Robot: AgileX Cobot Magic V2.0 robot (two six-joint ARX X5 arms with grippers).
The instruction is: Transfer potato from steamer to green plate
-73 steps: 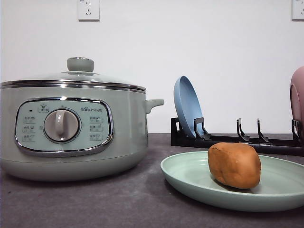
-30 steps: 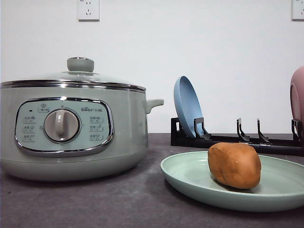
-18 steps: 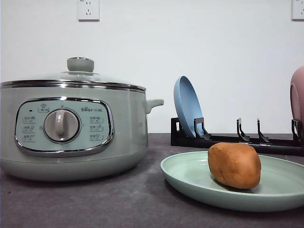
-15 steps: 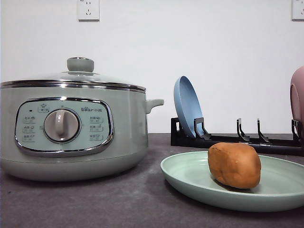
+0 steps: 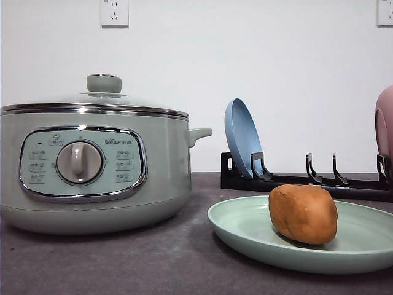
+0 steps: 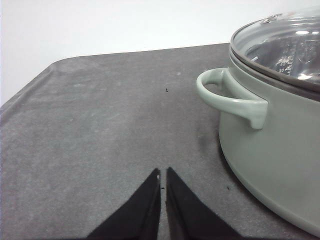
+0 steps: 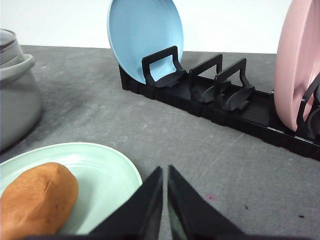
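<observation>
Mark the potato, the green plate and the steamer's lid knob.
potato (image 5: 303,214), front view, middle of its skin.
green plate (image 5: 242,226), front view, bare inner floor.
steamer lid knob (image 5: 104,83), front view, knob's side.

Even, bright overhead light; soft shadows under steamer (image 5: 92,166) and potato (image 5: 303,213); lid (image 6: 285,42) shows glare; focus sharp.

Potato (image 5: 303,214) resting on green plate (image 5: 245,230), steamer (image 5: 92,163) closed alongside.

On a dark grey table (image 5: 153,264): pale sage-green steamer at left, glass lid (image 5: 92,101) seated with its green knob (image 5: 104,83) on top, round dial (image 5: 80,162) centred in a chrome-rimmed control panel, side handle (image 5: 199,134) pointing right. Behind the plate, a black dish rack (image 5: 307,179) holding a blue plate (image 5: 242,138) upright at its left end and a pink plate (image 5: 385,126) at the right edge. Two wall sockets (image 5: 114,12) high on the white wall.
</observation>
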